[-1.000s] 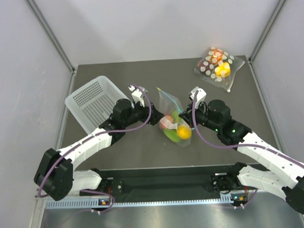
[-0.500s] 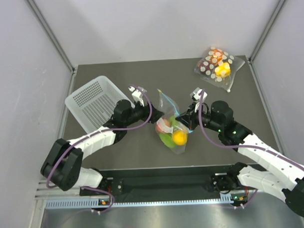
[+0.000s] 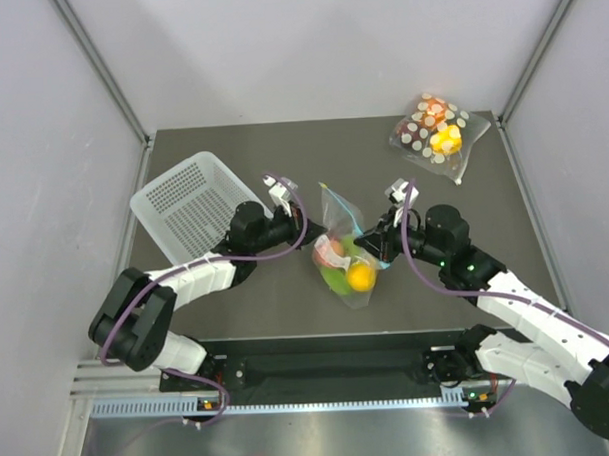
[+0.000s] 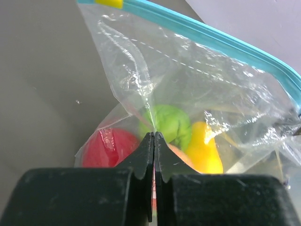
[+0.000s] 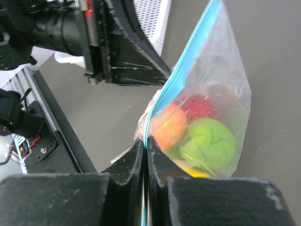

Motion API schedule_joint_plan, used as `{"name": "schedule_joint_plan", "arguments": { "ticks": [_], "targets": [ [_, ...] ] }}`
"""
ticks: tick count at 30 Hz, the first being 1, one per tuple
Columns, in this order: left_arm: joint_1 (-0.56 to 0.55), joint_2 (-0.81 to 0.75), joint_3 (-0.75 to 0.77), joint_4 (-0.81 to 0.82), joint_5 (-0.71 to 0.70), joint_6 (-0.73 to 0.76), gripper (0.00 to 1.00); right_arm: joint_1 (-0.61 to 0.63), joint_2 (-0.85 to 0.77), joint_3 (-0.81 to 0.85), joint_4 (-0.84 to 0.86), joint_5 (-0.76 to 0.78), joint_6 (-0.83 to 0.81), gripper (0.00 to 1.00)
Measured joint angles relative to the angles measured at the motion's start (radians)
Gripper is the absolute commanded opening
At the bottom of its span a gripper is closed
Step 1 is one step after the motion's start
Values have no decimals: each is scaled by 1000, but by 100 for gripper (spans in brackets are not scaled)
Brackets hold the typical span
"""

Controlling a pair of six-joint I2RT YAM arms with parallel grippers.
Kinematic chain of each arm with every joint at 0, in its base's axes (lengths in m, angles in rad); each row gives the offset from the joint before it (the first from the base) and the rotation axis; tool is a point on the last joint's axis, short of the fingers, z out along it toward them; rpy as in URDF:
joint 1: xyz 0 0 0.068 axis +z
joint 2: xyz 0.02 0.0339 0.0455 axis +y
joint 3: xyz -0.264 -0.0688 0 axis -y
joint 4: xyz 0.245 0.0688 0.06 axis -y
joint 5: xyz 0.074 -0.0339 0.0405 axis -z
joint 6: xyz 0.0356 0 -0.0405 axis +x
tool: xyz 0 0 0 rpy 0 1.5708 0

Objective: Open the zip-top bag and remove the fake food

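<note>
- Clear crinkly zip-top bag (image 3: 340, 227) with a teal-blue zip strip (image 4: 211, 41): mid-table, strung between the two claws. The zip strip looks shut along the length I can see.
- Fake food (image 3: 344, 269), glossy plastic fruits, all inside and bunched at the sagging end: red (image 4: 108, 147), green (image 4: 171, 123), yellow (image 4: 205, 151), peach-orange (image 5: 168, 128). None out yet.
- Can't tell whether the loaded end rests on the dark table (image 3: 287, 309) or hangs just clear.
- Changed in the last second: the left gripper (image 4: 154, 136) went from wide apart to clenched.
- Left claw now: fingers pressed together. A fold of the bag's side film runs right into the tips just in front of the fruit, so it looks pinched on one wall, below the zip.
- Right gripper (image 5: 145, 143): clenched on the bag's edge, with the teal strip running straight down into its jaws. Same grip as a second ago.
- Meaning: both sides are held, so the setup for peeling the mouth apart looks done. Opening itself hasn't started.
- Risk, as I judge it: the left bite is thin film only, so it could slip or catch both walls.
- Not involved: white perforated plastic basket (image 3: 189, 202) far left, and a polka-dot clear bag (image 3: 436, 131) at the far right corner. Both are well apart from the claws.
</note>
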Motion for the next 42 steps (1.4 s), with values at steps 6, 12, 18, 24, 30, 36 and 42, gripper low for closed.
{"name": "schedule_joint_plan", "arguments": {
  "ticks": [6, 12, 18, 24, 30, 36, 42],
  "targets": [
    [2, -55, -11, -44, 48, 37, 0, -27, -24, 13, -97, 47, -52, 83],
    [1, -129, 29, -188, 156, 106, 0, -29, -18, 162, -251, 117, -176, 86],
    [1, -189, 66, -342, 233, 196, 0, -29, 68, 335, -266, 124, -274, 70],
    [-1, -234, 66, -409, 263, 241, 0, -30, 227, 443, -283, 76, -343, 63],
    [-1, -254, 64, -412, 280, 264, 0, -30, 364, 513, -311, -53, -396, 59],
    [-1, -254, 57, -414, 285, 269, 0, -30, 419, 526, -302, -151, -417, 53],
    [-1, -254, 57, -414, 290, 274, 0, -15, 461, 541, -282, -196, -420, 50]
  ]
}}
